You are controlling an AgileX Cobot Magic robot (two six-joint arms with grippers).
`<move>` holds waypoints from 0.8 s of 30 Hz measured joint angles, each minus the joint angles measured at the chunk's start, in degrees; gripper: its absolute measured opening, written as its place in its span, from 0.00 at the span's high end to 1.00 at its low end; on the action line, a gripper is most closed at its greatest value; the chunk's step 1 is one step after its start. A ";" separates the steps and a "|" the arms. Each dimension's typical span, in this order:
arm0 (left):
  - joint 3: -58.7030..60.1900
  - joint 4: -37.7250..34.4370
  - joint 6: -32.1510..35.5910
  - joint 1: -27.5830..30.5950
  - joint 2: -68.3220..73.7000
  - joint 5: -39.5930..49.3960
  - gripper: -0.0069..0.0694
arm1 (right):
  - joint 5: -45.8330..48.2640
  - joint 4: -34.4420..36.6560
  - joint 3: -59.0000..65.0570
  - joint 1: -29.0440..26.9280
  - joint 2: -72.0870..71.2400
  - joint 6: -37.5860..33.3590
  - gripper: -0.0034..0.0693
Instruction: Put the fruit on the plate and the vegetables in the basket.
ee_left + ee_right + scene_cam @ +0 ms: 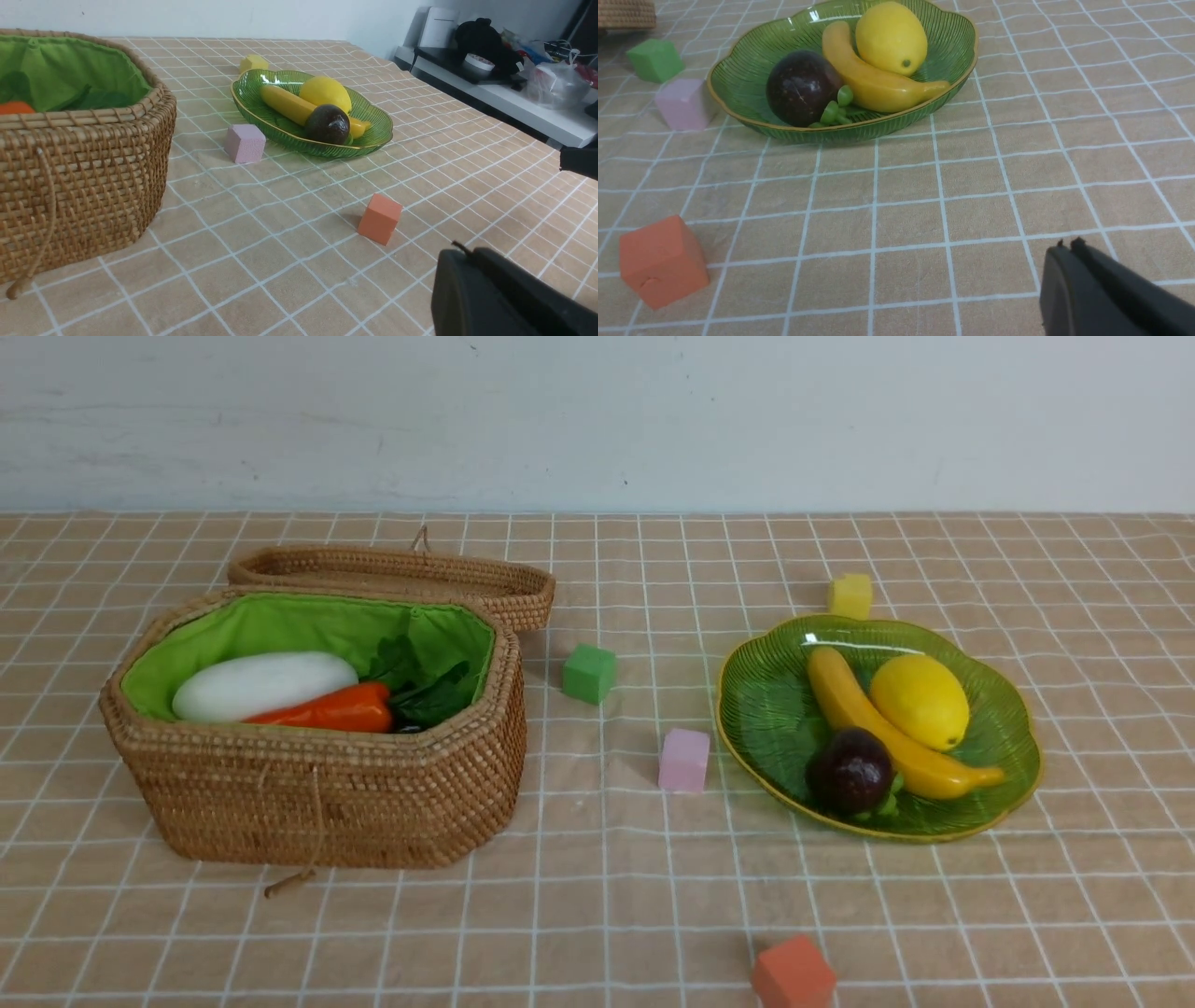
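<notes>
Front view: basket (317,784) sits on the robot's left side of the table (597,896), lid (401,577) flipped open and lying behind it. Inside, vs the green lining: white radish (263,684), w/ the orange carrot (331,709) touching its near side; dark green leaves (420,686) at the right end. A dark sliver shows under the leaves, can't tell what it is. No gourd visible from any view.

Plate (766,709) is on the right side, well apart from basket. On it: banana (878,723) running diagonally, lemon (920,702) touching its far-right side, mangosteen (850,770) at the near edge against the banana, green cap pointing down-right.

Loose cubes on the cloth: green cube (589,673) btwn basket and plate, pink cube (684,760) just beside plate's left rim, yellow cube (850,595) just behind plate, orange cube (794,975) near the front edge, apart from everything.

Neither arm shows in front view. Left gripper (460,249) seen only in its wrist view: fingers pressed together, empty, above bare cloth nr the orange cube. Right gripper (1069,242) likewise: tips together, nothing pinched, over bare cloth on the near side of the plate.
</notes>
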 joint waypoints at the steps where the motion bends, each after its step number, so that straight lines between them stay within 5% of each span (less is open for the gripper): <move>1: 0.00 0.00 0.00 0.00 0.00 0.00 0.92 | 0.00 0.00 0.00 0.00 0.00 0.00 0.96; 8: 0.74 1.00 0.86 1.04 -0.05 -0.84 0.92 | 0.00 0.00 0.00 0.00 0.00 0.00 0.96; 17: 6.84 -5.72 3.95 34.85 -1.98 -9.05 0.93 | 0.00 0.07 0.00 0.00 0.00 0.00 0.96; 24: 10.22 -8.20 4.07 39.57 -1.98 4.19 0.93 | 0.00 0.14 0.00 0.00 0.00 0.00 0.95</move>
